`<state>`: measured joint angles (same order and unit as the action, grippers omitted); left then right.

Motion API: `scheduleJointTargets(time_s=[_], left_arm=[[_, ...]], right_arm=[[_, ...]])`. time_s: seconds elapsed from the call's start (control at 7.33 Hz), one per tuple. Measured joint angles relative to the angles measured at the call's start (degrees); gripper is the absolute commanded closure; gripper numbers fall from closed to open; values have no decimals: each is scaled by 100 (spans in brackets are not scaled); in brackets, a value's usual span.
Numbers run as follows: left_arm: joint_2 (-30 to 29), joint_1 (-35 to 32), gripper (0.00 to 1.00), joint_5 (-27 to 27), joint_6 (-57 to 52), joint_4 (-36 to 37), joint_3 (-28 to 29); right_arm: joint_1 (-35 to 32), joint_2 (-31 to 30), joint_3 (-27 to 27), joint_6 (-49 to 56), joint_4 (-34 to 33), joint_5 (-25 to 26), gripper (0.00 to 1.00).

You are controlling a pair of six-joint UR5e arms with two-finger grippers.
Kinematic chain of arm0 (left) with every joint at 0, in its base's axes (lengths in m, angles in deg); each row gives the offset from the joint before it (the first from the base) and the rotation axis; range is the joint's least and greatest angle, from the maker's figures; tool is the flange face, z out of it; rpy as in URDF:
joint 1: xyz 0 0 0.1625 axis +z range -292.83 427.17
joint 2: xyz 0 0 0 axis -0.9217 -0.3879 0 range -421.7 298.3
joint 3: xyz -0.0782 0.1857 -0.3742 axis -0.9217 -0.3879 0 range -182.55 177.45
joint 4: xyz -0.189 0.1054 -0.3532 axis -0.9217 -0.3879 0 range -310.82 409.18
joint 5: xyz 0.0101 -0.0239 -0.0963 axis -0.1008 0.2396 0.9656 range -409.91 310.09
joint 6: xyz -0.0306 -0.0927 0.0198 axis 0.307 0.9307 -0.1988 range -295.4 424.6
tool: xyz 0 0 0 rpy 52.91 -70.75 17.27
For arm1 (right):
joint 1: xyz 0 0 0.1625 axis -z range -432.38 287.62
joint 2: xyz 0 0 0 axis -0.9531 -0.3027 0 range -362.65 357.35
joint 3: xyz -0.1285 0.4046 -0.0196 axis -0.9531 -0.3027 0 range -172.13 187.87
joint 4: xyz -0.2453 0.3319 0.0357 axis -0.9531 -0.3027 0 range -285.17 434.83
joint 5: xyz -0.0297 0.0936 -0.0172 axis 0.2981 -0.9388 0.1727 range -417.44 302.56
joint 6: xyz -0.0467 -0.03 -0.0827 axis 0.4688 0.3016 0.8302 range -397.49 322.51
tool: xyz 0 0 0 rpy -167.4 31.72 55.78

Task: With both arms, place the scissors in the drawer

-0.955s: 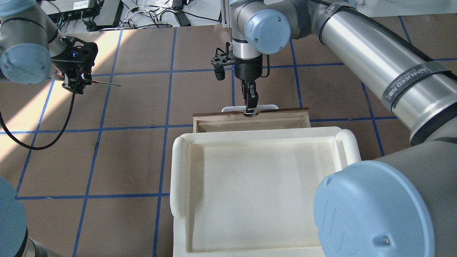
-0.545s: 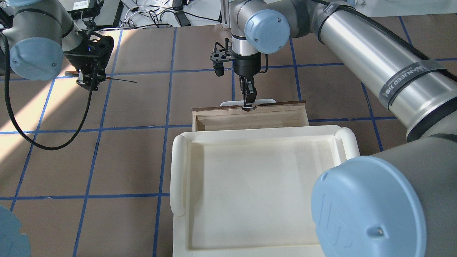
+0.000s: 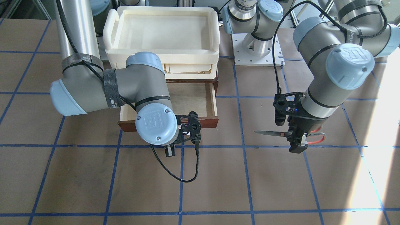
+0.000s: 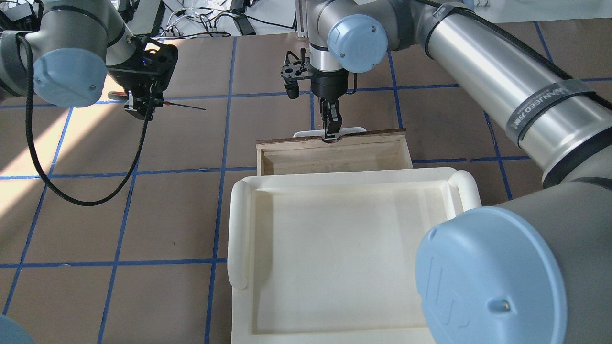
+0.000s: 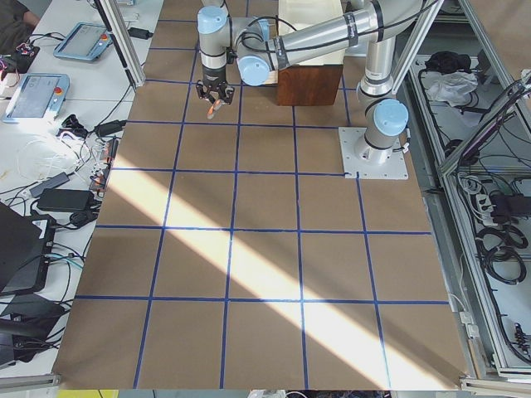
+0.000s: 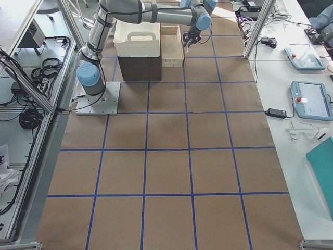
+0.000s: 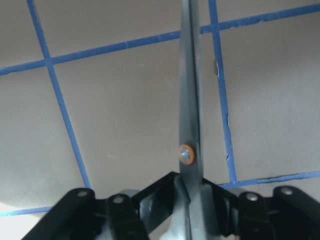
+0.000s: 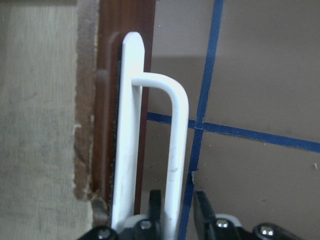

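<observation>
My left gripper (image 4: pixel 140 104) is shut on the scissors (image 4: pixel 184 105) near their pivot. It holds them level above the table, blades pointing toward the drawer, well to its left. In the front view the gripper (image 3: pixel 297 143) shows the dark grey blades (image 3: pixel 269 133) and orange-lined loops (image 3: pixel 318 136). In the left wrist view the blades (image 7: pixel 189 90) run straight up from the fingers. My right gripper (image 4: pixel 331 130) is part open around the drawer's white bar handle (image 8: pixel 176 135). The drawer (image 4: pixel 404 155) stands part open, its pale interior bare.
Stacked cream plastic trays (image 4: pixel 237 229) sit on the cabinet above the drawer and cover its rear part. Brown table with blue tape grid all around (image 4: pixel 181 215). My right arm's wrist (image 3: pixel 153 122) hangs over the drawer's front in the front view.
The right gripper has pulled the drawer farther out by its handle. The left arm has carried the scissors to the right, toward the drawer.
</observation>
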<state>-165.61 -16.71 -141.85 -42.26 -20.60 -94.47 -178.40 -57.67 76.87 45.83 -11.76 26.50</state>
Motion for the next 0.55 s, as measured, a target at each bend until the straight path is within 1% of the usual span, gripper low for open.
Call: scheduleJointTargets(time_s=[0.27,0.55], left_arm=[[61,-165,100,26,124,-52,-1],[80,-254,100,42,183,-61,-1]], right_arm=[[1,0,0,0,-78,-1,64],[2,-4,1,-22,-192,-1,57]])
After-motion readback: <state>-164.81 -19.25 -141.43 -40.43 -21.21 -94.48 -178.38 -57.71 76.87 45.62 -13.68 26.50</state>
